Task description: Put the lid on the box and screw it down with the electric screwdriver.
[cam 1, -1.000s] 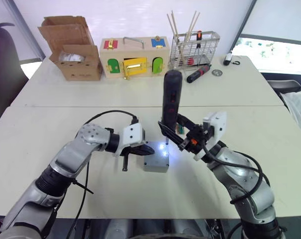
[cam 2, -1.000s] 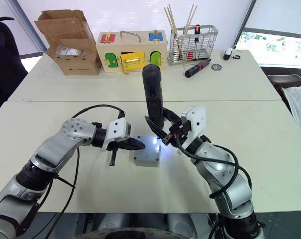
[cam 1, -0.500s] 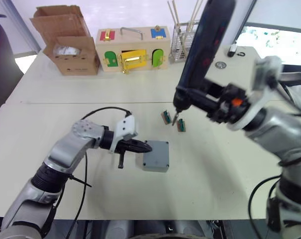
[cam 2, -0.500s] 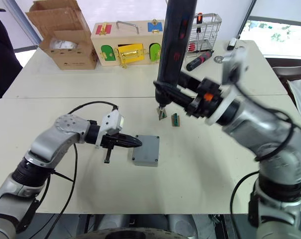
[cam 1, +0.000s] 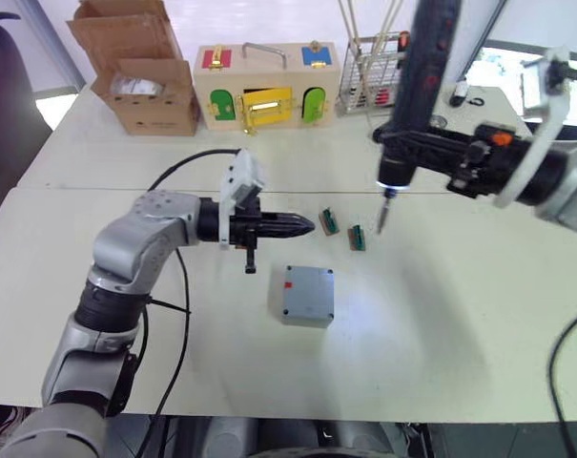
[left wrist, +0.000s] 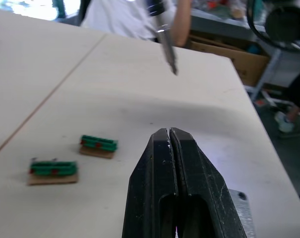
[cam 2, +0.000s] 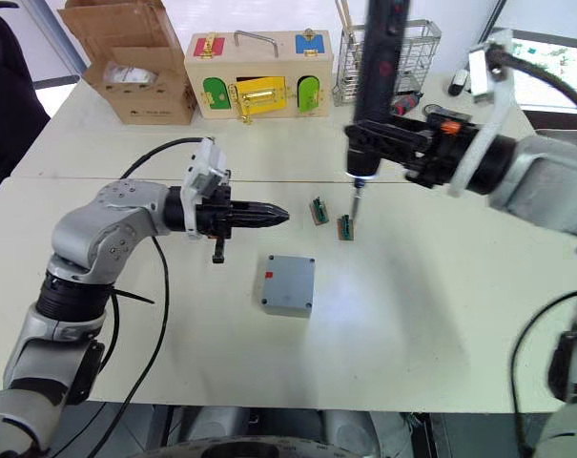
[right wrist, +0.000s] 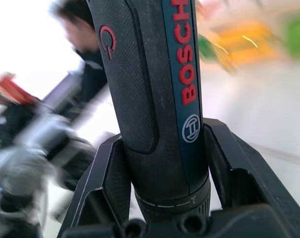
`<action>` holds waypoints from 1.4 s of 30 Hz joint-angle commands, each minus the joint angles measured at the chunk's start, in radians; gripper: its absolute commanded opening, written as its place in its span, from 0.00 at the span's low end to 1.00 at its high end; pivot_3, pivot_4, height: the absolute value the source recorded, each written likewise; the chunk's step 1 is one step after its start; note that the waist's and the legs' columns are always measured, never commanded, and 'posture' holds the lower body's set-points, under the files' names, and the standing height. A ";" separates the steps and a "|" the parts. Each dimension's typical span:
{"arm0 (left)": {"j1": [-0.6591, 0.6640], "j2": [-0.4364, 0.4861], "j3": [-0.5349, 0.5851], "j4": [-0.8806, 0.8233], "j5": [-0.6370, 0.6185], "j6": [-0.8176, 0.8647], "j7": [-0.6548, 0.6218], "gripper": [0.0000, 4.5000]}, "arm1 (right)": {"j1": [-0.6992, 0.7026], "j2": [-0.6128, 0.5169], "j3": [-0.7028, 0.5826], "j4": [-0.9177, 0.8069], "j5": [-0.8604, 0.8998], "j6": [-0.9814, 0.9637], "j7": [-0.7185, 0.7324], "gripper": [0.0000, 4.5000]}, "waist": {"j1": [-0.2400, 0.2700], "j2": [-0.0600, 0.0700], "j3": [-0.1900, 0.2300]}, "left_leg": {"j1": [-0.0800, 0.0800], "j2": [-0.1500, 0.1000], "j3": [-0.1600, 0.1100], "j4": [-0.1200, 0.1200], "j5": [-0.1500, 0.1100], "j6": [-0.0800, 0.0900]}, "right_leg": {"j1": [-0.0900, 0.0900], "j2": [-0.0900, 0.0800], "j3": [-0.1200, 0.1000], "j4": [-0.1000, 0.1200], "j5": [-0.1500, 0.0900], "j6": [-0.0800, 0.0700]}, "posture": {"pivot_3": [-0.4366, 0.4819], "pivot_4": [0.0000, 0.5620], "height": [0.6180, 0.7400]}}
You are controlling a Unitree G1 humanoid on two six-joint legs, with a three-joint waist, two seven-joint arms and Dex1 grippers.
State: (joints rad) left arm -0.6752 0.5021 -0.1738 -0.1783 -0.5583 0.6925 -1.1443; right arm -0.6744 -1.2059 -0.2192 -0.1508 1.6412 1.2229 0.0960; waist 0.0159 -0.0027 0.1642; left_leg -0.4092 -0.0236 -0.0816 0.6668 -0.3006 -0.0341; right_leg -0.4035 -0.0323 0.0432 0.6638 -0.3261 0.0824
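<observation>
Nearest, the box [cam 1: 307, 294] sits mid-table with the lid [cam 2: 290, 281] seated on it; rigid, light plastic, probably best steadied by its side walls. Beyond, the left gripper [cam 1: 302, 225] hovers closed and empty. Farther right, the right gripper [right wrist: 164, 198] clamps the electric screwdriver [cam 1: 417, 100] upright, bit above two small green parts [cam 1: 342, 229]. The right wrist view confirms the clamp at the tool's lower barrel.

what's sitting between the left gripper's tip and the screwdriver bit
In the left eye view, two small green-topped blocks lie on the table between the left gripper and the bit of the electric screwdriver.
</observation>
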 commanded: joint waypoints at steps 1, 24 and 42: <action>-0.007 -0.022 -0.030 -0.031 -0.007 -0.028 -0.021 0.00 | 0.013 -0.129 0.070 0.039 -0.157 0.132 0.126 0.43 | -0.003 0.000 0.000 | 0.000 0.000 0.000 0.000 0.000 0.000 | 0.000 0.000 0.000 0.000 0.000 0.000 | 0.48 0.27 1.00; 0.159 0.067 -0.142 -0.171 0.162 -0.129 0.046 0.00 | -0.129 -0.051 0.579 0.446 -0.928 0.233 0.684 0.43 | -0.024 0.007 0.003 | 0.001 0.001 0.005 0.001 -0.001 0.002 | -0.005 0.002 0.005 0.005 0.000 0.000 | 0.48 0.27 1.00; 0.187 0.191 0.005 -0.042 0.197 -0.110 0.122 0.00 | -0.043 -0.045 0.353 0.106 -1.137 -0.100 0.788 0.99 | -0.031 0.008 0.003 | 0.001 0.001 0.005 0.001 -0.001 0.002 | -0.007 0.003 0.005 0.009 0.000 0.000 | 0.48 0.27 1.00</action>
State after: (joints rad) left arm -0.4837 0.6798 -0.1891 -0.2175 -0.3733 0.6108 -1.0176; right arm -0.7238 -1.2494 0.2385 0.0594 0.4659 1.1367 0.8855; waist -0.0155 0.0051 0.1672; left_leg -0.4080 -0.0222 -0.0767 0.6679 -0.3015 -0.0326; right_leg -0.4102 -0.0294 0.0486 0.6733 -0.3260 0.0825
